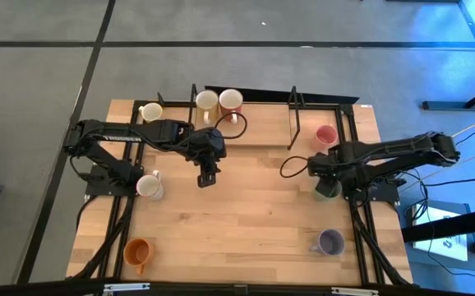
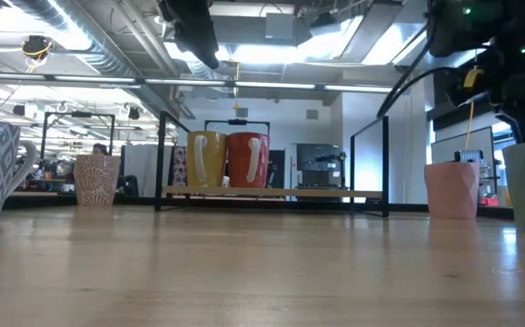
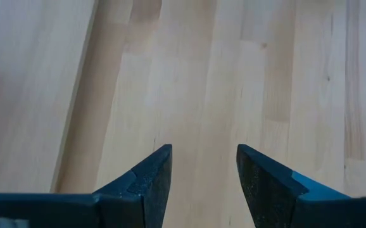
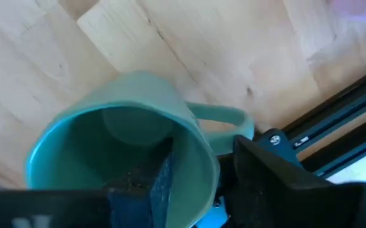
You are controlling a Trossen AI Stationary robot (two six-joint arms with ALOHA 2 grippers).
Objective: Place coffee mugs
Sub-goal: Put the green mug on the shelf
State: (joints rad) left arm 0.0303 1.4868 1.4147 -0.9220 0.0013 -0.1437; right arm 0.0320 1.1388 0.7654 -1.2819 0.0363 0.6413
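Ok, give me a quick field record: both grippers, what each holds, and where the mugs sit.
left gripper: open, empty, over bare table mid-left
right gripper: open around green mug wall, one finger inside, right side
shelf at back: yellow mug, red mug
table: cream mug back left, pink mug back right, white mug left, orange mug front left, purple-grey mug front right

- A grey concrete floor [image 1: 40, 99], crossed by dark seam lines, surrounds the light wooden plank table [image 1: 246, 222].
- Bright white ceiling light panels [image 2: 272, 54] shine overhead beside silver ventilation ducts [image 2: 72, 36].
- A white back wall [image 2: 290, 127] stands behind a dark cabinet [image 2: 315, 168].
- Blue light tints the floor's far corner [image 1: 435, 33].
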